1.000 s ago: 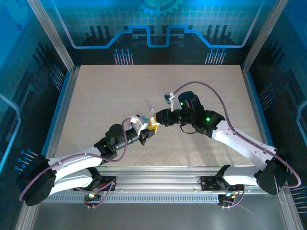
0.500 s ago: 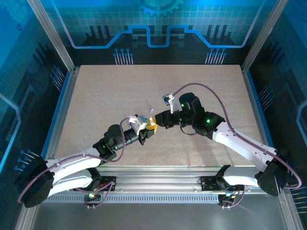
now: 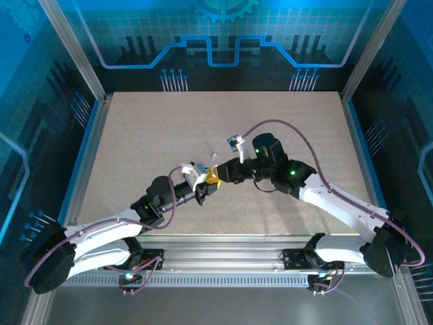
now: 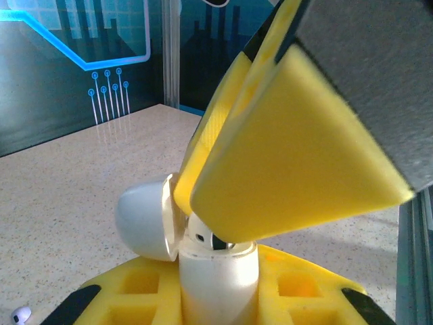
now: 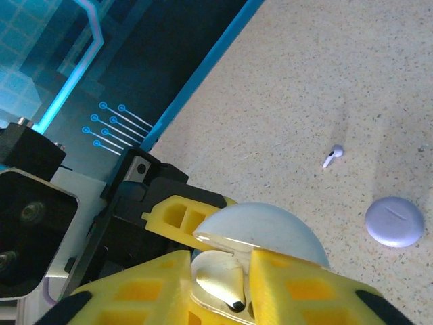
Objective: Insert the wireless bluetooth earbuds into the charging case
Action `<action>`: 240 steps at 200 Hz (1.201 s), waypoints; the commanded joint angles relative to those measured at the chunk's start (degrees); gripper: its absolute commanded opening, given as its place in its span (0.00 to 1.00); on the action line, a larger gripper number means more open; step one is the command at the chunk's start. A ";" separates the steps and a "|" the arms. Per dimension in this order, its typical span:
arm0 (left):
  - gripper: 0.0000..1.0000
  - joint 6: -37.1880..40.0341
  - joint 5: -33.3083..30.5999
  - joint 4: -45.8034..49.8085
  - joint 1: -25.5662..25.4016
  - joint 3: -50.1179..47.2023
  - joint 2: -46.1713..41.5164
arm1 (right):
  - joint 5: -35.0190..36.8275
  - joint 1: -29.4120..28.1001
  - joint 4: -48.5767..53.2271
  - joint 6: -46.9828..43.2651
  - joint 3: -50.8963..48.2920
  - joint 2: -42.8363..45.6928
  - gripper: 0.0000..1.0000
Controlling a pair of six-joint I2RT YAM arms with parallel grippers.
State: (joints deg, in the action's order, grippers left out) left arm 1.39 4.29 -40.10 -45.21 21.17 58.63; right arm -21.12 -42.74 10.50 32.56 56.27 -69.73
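Your left gripper (image 3: 208, 184) is clamped on the body of the charging case (image 4: 218, 267), which stands upright between its yellow fingers with the lid (image 4: 142, 217) swung open to one side. Your right gripper (image 5: 220, 263) comes in from the opposite side, tips down over the open case. Its jaws are slightly parted, with one earbud (image 5: 223, 277) in the gap between them, sitting in the case. A narrow sliver of space shows on either side of it. Beyond the right fingertips, a second earbud (image 5: 331, 156) lies on the table (image 5: 325, 81), well apart from the grip. A flat lilac puck (image 5: 394, 221) rests near it.
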 commanded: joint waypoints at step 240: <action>0.18 1.47 3.97 -3.58 -0.23 0.98 -2.82 | 20.70 31.78 48.98 -18.37 11.45 -9.31 0.34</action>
State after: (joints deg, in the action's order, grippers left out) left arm 1.65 7.33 -42.72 -45.23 21.17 56.82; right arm -6.59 -12.93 54.78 18.61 64.66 -74.70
